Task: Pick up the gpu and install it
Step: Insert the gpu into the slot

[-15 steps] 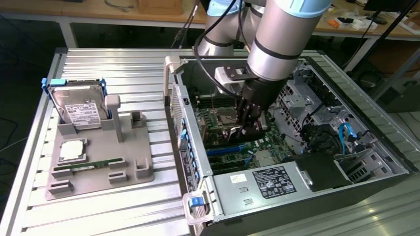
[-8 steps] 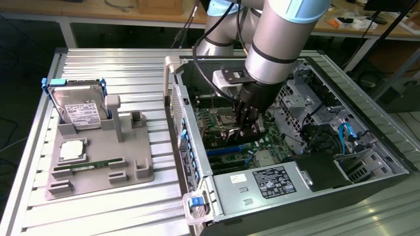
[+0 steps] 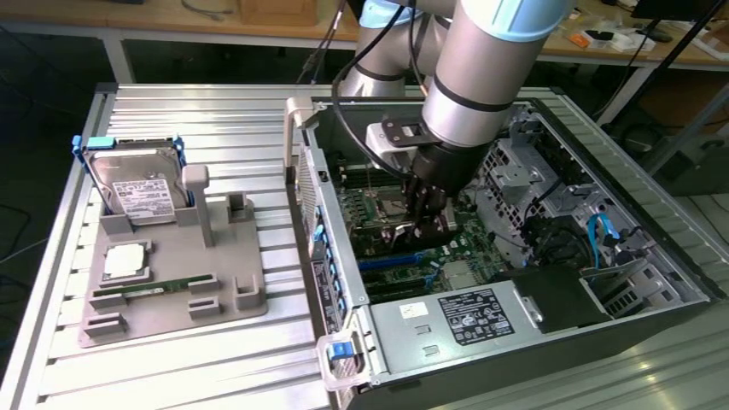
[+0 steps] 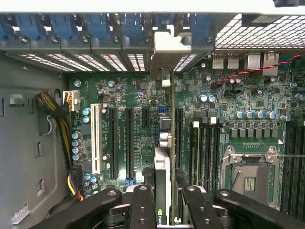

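Right now I see the grey-and-silver robot arm (image 3: 490,60) reaching down into the open dark metal computer case (image 3: 638,282), which lies on its side on the ribbed aluminium tabletop (image 3: 205,111). The black gripper (image 3: 424,224) hangs low over the green motherboard (image 3: 393,209), near the middle of the case.

In the wrist view the gripper (image 4: 168,189) is closed on the gpu (image 4: 162,162), a thin, dark, flat card with a silvery metal edge that I see edge-on. The card stands upright between the two inner black fingers (image 4: 143,205) and runs straight out from them across the board. Its pale metal end bracket (image 4: 167,45) reaches the perforated back wall of the case, just beside the row of blue plastic clips (image 4: 62,24). The gpu sits between the long black expansion slots (image 4: 114,143) on one side and the square silver processor socket (image 4: 250,179) on the other, running parallel to the slots. I cannot tell whether its lower edge is seated in a slot or is just above the board.

Well apart from the case, toward the exterior view's left, a grey moulded fixture tray (image 3: 171,290) rests on the tabletop. It carries a silver labelled hard drive (image 3: 137,192) in a blue-tabbed frame, standing tilted, and a narrow green memory stick (image 3: 154,288) lying flat.
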`<action>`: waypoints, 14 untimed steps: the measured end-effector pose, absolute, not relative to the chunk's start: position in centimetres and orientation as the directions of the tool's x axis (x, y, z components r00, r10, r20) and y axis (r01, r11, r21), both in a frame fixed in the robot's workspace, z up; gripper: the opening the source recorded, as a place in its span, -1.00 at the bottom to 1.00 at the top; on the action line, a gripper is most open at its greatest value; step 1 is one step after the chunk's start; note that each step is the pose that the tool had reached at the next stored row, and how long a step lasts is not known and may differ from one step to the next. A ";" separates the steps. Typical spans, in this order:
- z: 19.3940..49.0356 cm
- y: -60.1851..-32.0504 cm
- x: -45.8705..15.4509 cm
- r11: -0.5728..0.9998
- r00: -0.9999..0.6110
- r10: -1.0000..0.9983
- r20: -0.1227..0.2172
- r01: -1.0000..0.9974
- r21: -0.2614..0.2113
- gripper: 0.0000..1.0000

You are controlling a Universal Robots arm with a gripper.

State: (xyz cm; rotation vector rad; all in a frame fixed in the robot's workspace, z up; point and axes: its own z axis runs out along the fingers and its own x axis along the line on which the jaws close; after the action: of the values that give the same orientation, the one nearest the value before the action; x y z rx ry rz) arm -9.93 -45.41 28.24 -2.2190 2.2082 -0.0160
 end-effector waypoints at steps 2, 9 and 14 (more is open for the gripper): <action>28.2 -45.4 -10.0 -0.005 0.005 -1.000 -0.001 -1.000 -0.015 -0.47; 28.2 -45.4 -10.0 -0.005 0.005 -1.000 -0.003 -1.000 -0.015 -0.47; 28.1 -45.5 -10.1 -0.005 0.005 -1.000 -0.005 -1.000 -0.015 -0.47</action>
State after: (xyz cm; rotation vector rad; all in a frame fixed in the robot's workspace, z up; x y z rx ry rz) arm -10.14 -45.47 28.05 -2.2168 2.2059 -0.0114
